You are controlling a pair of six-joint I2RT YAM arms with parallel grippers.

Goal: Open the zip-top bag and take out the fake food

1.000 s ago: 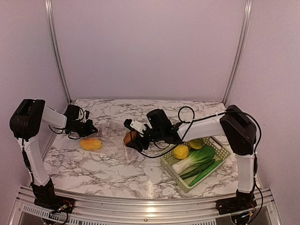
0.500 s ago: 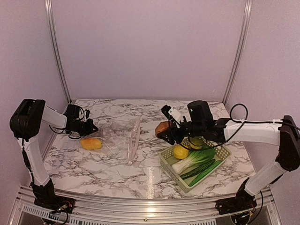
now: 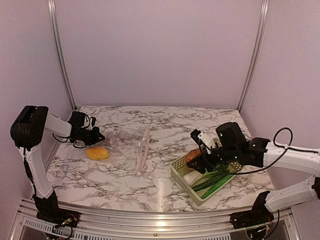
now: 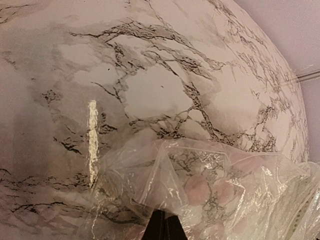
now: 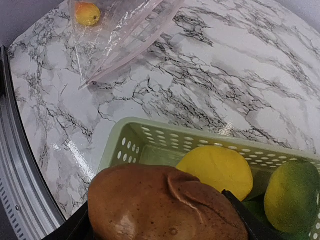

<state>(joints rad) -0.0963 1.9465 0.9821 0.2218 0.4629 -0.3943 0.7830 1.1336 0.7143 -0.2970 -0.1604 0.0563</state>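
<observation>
On the marble table (image 3: 165,187), the pale green basket (image 3: 176,169) is holding a lemon (image 5: 215,170), mango (image 5: 292,187) and cucumber (image 3: 212,181). The right gripper (image 3: 196,160) is clamping the potato (image 5: 165,205) just above it. The left gripper (image 3: 96,136) is pinching an edge of the zip-top bag (image 3: 131,146), an orange fruit (image 3: 97,153) lying beside.

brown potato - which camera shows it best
Right wrist: the potato fills the lower frame, gripped by the right gripper above the basket, skin detail clear. Top external shows it as a small brown patch partly hidden by that gripper. Left wrist shows only the zip-top bag and table.
</observation>
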